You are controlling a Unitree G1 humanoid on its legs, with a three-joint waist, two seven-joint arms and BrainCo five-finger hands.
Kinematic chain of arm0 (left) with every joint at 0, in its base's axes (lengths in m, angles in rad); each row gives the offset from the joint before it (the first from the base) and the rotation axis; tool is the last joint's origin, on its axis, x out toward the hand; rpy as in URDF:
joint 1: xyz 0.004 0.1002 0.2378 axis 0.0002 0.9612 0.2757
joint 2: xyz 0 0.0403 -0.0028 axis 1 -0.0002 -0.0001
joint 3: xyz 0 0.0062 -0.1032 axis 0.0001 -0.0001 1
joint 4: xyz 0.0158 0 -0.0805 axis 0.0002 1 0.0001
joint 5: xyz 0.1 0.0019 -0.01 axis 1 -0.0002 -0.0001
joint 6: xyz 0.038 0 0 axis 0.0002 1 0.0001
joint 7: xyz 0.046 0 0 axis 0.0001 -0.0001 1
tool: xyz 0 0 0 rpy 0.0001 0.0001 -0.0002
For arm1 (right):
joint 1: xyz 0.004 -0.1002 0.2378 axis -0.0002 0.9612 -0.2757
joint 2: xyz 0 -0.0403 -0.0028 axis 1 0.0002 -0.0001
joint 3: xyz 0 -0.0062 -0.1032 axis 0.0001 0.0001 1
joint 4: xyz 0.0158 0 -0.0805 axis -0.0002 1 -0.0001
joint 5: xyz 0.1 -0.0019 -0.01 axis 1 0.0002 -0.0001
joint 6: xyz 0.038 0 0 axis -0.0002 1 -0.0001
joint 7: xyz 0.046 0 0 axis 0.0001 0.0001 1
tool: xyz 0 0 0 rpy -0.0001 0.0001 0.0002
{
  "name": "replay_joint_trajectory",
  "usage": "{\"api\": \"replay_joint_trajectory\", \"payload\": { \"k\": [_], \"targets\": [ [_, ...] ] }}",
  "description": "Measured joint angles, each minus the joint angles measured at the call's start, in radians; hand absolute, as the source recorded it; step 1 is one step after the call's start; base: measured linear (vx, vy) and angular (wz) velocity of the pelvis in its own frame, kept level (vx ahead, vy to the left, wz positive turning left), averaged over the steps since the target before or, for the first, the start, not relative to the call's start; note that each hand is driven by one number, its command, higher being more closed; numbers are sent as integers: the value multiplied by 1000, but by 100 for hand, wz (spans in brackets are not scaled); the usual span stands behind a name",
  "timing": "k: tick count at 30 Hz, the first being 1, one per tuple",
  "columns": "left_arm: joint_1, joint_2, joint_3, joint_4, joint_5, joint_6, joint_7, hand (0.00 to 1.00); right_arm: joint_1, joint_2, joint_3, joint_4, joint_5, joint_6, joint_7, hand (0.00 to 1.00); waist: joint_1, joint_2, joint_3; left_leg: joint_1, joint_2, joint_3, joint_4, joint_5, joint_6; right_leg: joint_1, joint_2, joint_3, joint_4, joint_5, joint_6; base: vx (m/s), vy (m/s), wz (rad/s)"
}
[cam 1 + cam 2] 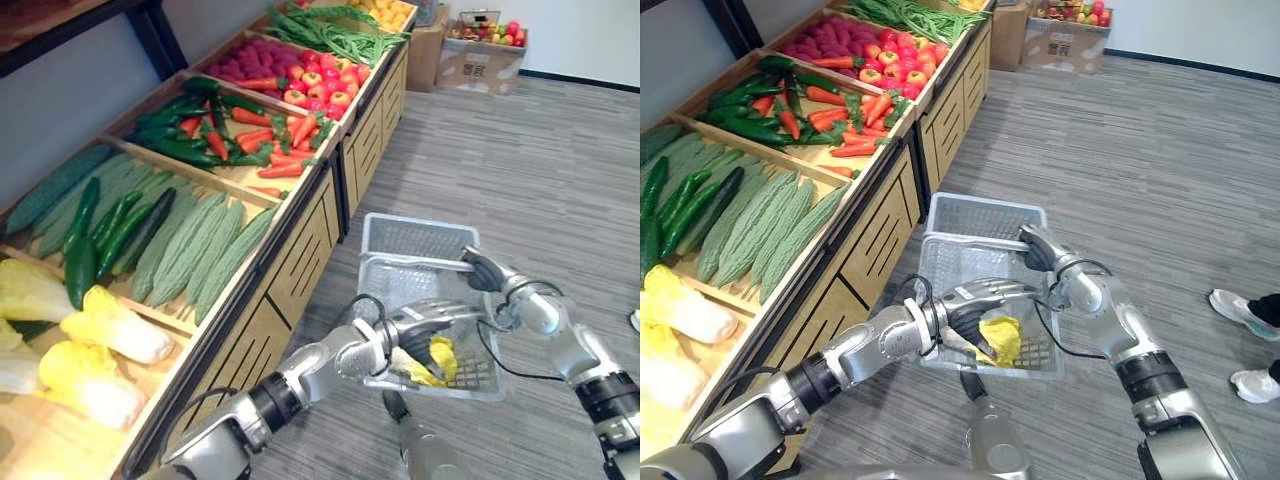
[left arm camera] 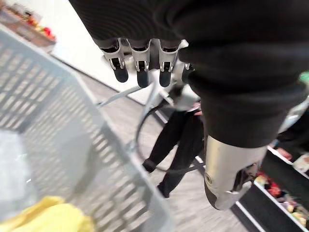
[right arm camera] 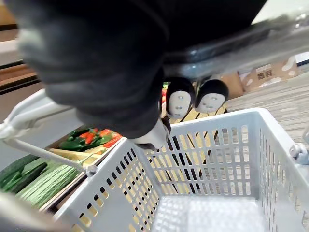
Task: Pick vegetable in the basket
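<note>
**Item: basket (image 1: 412,228), grey plastic mesh.** It is hanging above the floor in front of the wooden stand (image 1: 300,265), with its near end sitting lower than its far end.

**Item: right hand (image 1: 483,270).** It is carrying the basket, with its fingers (image 3: 178,99) wrapping round the handle (image 3: 251,43).

**Item: left hand (image 1: 430,322).** It is hovering inside the basket's mouth. The fingers are hanging loose and apart, gripping nothing.

**Item: cabbage (image 1: 432,362), pale yellow.** It is lying on the basket floor at the near end, just under the left hand. I cannot tell whether the fingertips are touching it. By my reading it is already delivered, and the left hand's step is finishing.

**Item: stock on the stand.**
- More cabbages (image 1: 115,325) are sitting at the near end.
- Cucumbers (image 1: 80,265) and bitter gourds (image 1: 195,250) are lying in the next bin.

**Item: a person's shoes (image 1: 1238,308).** They are standing on the floor, off to the robot's right.

**Risks, as I am judging them:**
- The load is hanging from one grip. If the tilt is growing, the cabbage could be sliding hard against the near wall or tipping out.
- When the left hand is lifting out, its fingers could be catching the mesh or the rim and jerking the basket against the right hand's hold.
- A wide swing of the basket could be bringing it towards the person nearby.
</note>
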Motion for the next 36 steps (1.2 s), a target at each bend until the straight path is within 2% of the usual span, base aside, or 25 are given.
{"api": "replay_joint_trajectory", "payload": {
  "k": [5,8,10,12,16,17,18,19,21,22,23,24,26,27,28,30,33,34,36],
  "targets": [
    [23,125,-53,-236,-220,-40,-62,0,25,-1,-80,43,-6,6,-28,100,12,2,-1,-7,3,-34,9,0,0,14,-20,-35,0,-1,-1,-41,-31,24],
    [49,192,-57,-337,-305,-42,-69,0,55,0,-131,89,-6,8,-42,100,25,4,-4,-25,6,-67,15,-2,3,18,-37,-67,1,-3,-3,-56,-31,34],
    [79,251,-57,-400,-355,-44,-73,0,71,0,-169,142,-6,25,-51,100,37,13,-10,-42,7,-90,17,-1,3,17,-53,-96,0,-6,-6,-47,-25,44],
    [101,281,-51,-428,-356,-45,-76,0,102,-1,-210,171,-6,35,-60,100,52,23,-20,-59,8,-117,17,2,8,17,-66,-125,0,-7,-7,-24,-15,37],
    [212,322,44,-480,-387,-45,-76,0,179,0,-317,239,-5,40,-71,100,81,37,-41,-95,5,-183,17,15,28,23,-99,-195,-1,-10,-6,-18,-2,57],
    [272,321,121,-490,-394,-46,-69,0,209,8,-351,266,-4,41,-75,100,86,36,-44,-108,2,-219,16,21,37,35,-112,-231,-2,-10,-6,-44,-1,77],
    [342,312,216,-492,-394,-46,-54,0,245,25,-382,291,-4,41,-88,100,90,32,-51,-119,-2,-255,12,28,47,46,-127,-267,-3,-12,-9,-46,-2,85],
    [378,303,268,-491,-394,-46,-46,0,263,36,-395,309,-2,41,-95,100,91,28,-55,-128,-5,-280,10,31,51,54,-135,-286,-4,-17,-10,-49,-10,94],
    [522,220,483,-469,-393,-46,10,0,337,103,-439,412,17,39,-118,100,97,-4,-90,-156,-39,-374,-34,59,63,72,-174,-357,-12,-32,-13,-24,-12,105],
    [551,187,539,-456,-394,-46,27,0,351,121,-446,449,32,39,-126,100,102,-9,-103,-166,-51,-396,-51,71,67,77,-187,-375,-20,-32,-13,-4,-12,99],
    [580,134,621,-433,-393,-46,58,0,362,148,-467,504,45,40,-136,100,105,-19,-109,-173,-68,-434,-75,87,72,91,-202,-404,-34,-32,-13,-1,-34,114],
    [614,33,762,-397,-394,-41,108,0,374,191,-510,587,53,42,-153,100,109,-30,-114,-188,-93,-489,-112,110,84,107,-222,-453,-50,-37,-17,-2,-32,111],
    [645,-69,911,-376,-421,-36,166,0,394,227,-552,648,63,44,-170,100,121,-37,-114,-205,-117,-549,-149,140,92,123,-246,-508,-66,-44,-14,-4,-24,96],
    [655,-98,950,-372,-439,-36,179,0,401,236,-562,667,76,45,-178,100,125,-41,-115,-209,-123,-565,-162,153,90,125,-250,-524,-69,-44,-14,31,-21,86],
    [677,-153,1036,-365,-493,-36,215,0,407,253,-601,716,92,52,-198,100,140,-38,-118,-212,-135,-598,-191,177,93,135,-258,-555,-73,-46,-12,40,-19,64],
    [697,-201,1112,-362,-550,-24,241,0,410,255,-633,750,92,62,-214,100,141,-36,-119,-212,-142,-640,-220,202,101,154,-265,-598,-73,-47,-5,45,-25,72],
    [703,-239,1195,-336,-551,-18,301,0,411,280,-673,814,112,68,-240,100,146,-52,-128,-217,-148,-705,-253,231,104,176,-265,-661,-73,-63,-7,34,-24,60],
    [699,-239,1231,-274,-553,-16,318,0,417,292,-674,813,119,70,-247,100,143,-61,-135,-229,-147,-729,-262,241,104,178,-264,-685,-73,-66,-11,36,-38,55],
    [692,-240,1287,-170,-591,4,344,0,419,317,-674,813,121,71,-260,100,134,-60,-141,-230,-145,-750,-269,254,105,186,-262,-710,-73,-72,-19,29,-33,39]
  ]
}}
